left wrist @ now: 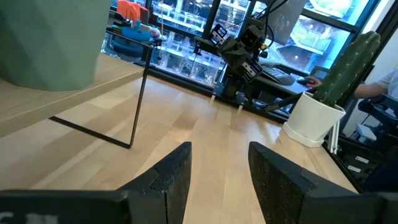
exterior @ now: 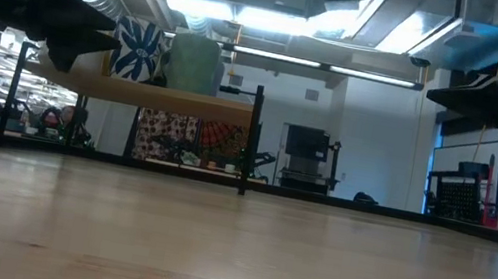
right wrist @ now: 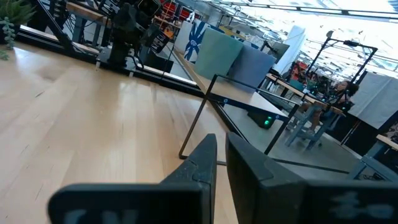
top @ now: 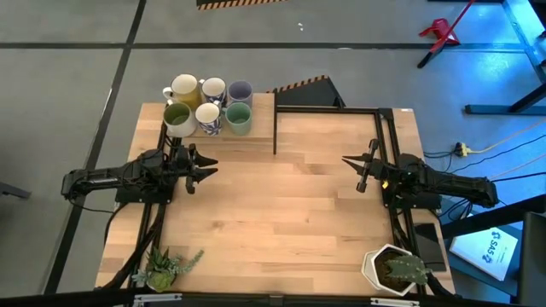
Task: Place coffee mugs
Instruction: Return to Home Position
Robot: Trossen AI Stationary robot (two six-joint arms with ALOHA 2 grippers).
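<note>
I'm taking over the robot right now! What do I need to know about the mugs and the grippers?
Left gripper: open, empty, hovering over the left side of the table.
Right gripper: fingers almost together, empty, over the right side.
Mugs: all six coffee mugs stand in two rows of three on the shelf at the table's far left corner.
Done: no mug is left on the tabletop.
Left: probably only parking both arms.

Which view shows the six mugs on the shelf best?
The high view: all six mugs stand in two rows on the shelf. The low view shows two from the side, the right wrist view three farther off, the left wrist view only part of one green mug.
</note>
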